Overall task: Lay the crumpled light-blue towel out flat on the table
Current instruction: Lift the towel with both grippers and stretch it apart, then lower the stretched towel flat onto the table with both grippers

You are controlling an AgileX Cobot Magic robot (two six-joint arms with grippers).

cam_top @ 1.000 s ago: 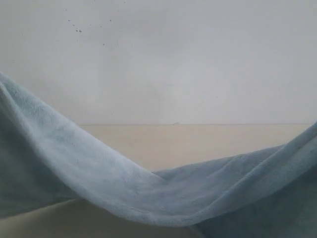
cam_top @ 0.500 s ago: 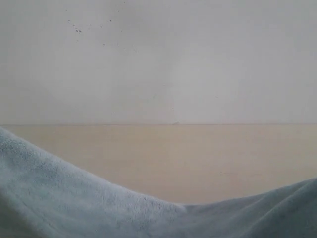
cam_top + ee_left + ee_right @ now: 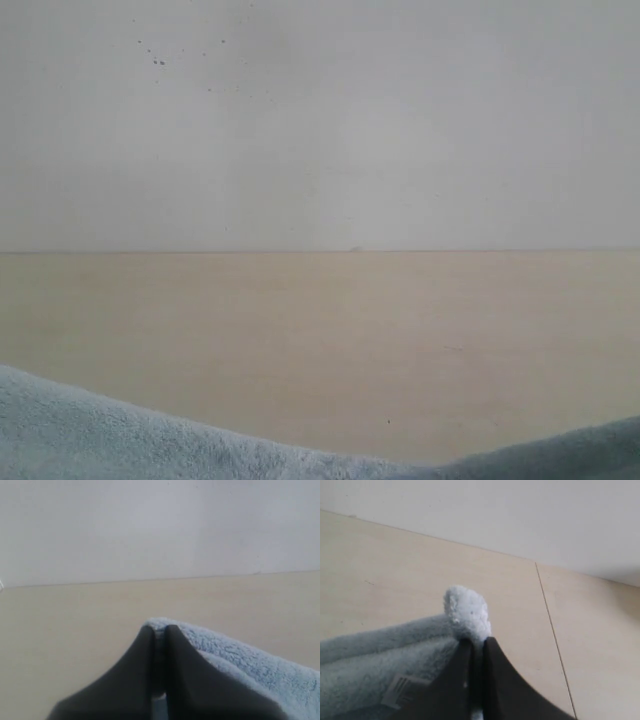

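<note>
The pale light-blue towel (image 3: 110, 445) shows only as a low sagging band along the bottom edge of the exterior view, over the beige table (image 3: 320, 330). My left gripper (image 3: 159, 630) is shut on one corner of the towel (image 3: 250, 665), a little cloth poking out past the black fingers (image 3: 137, 665). My right gripper (image 3: 478, 642) is shut on another corner of the towel (image 3: 467, 610), which bunches above the fingertips. The towel's small white tag (image 3: 400, 692) lies close beside the right fingers. Neither gripper appears in the exterior view.
A plain white wall (image 3: 320, 120) rises behind the table's far edge. A thin seam line (image 3: 552, 640) runs across the tabletop in the right wrist view.
The towel's hanging edge has dropped steadily in the exterior view, from a high sling across the frame to a thin strip at the bottom, uncovering most of the table.
</note>
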